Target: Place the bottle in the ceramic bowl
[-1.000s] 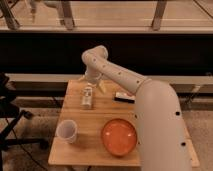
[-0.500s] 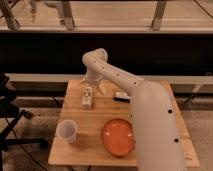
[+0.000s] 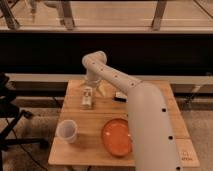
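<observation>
A single pale robot arm is seen reaching over a wooden table [image 3: 91, 142], and its gripper [image 3: 92, 83] is held at the far left part of the tabletop, pointed downward, with its jaws set apart and nothing clamped between them. The bottle [image 3: 87, 97] is found directly under the gripper and slightly nearer the camera, so close that the two appear to touch or nearly touch; which of these it is cannot be told. The bottle is shown as a slim pale shape whose long axis runs from the near side of the table toward the far side, in line with the gripper above it; whether it stands upright or lies flat cannot be made out. A short, straight descent is judged to be all that is needed for the jaws to be brought around it. The ceramic bowl [image 3: 118, 136], wide, shallow and orange-red, is set well apart from the bottle, toward the near edge and to the right, partly tucked against the arm's thick lower section. A translucent white cup [image 3: 67, 131] is placed near the left front corner, beside the bowl.
</observation>
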